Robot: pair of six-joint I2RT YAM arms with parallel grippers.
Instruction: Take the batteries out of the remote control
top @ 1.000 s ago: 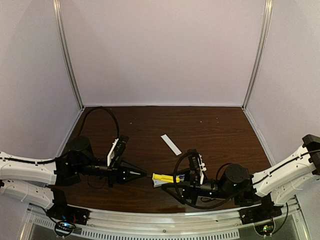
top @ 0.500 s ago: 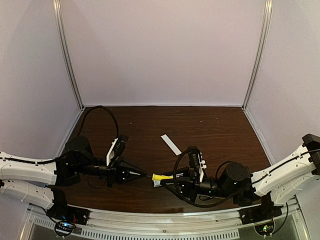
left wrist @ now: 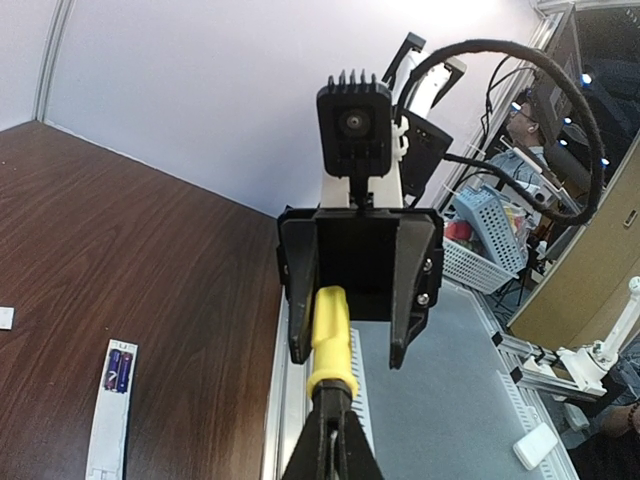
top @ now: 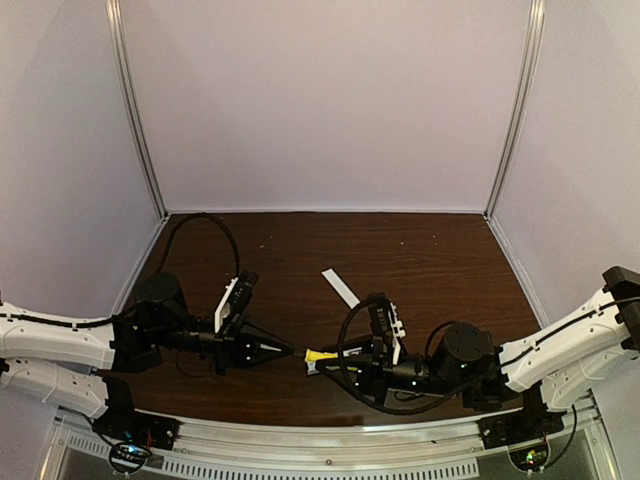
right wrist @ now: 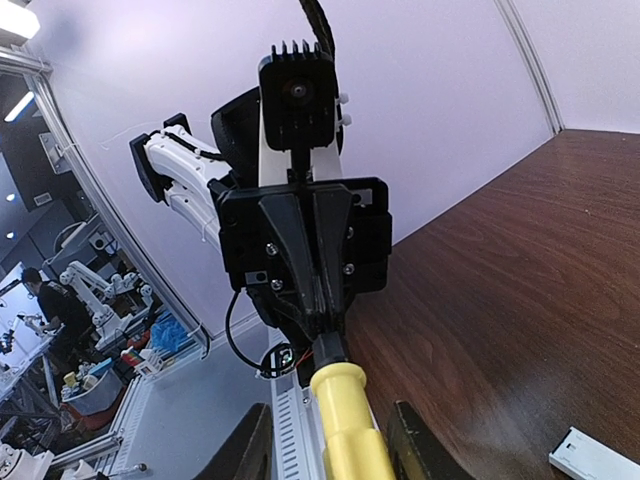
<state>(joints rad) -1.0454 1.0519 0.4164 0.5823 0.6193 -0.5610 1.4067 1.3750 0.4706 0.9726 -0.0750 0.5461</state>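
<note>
The batteries sit side by side in the recess of the remote control, which lies flat on the tabletop at 7 o'clock in the left wrist view. At its 3 o'clock, the left end effector, jaws together, grips the shaft end of the screwdriver. The right end effector straddles the yellow handle, jaws apart. The cover strip lies at the screwdriver's 12 o'clock.

A dark brown wood-grain desk spreads out before me. Near its middle a thin, flat white cover strip lies slantwise. Closer to my side, the slim white remote control lies flat with its recess facing up. Two purple-blue batteries sit side by side in that recess, at one end. The strip and the remote lie apart.
</note>
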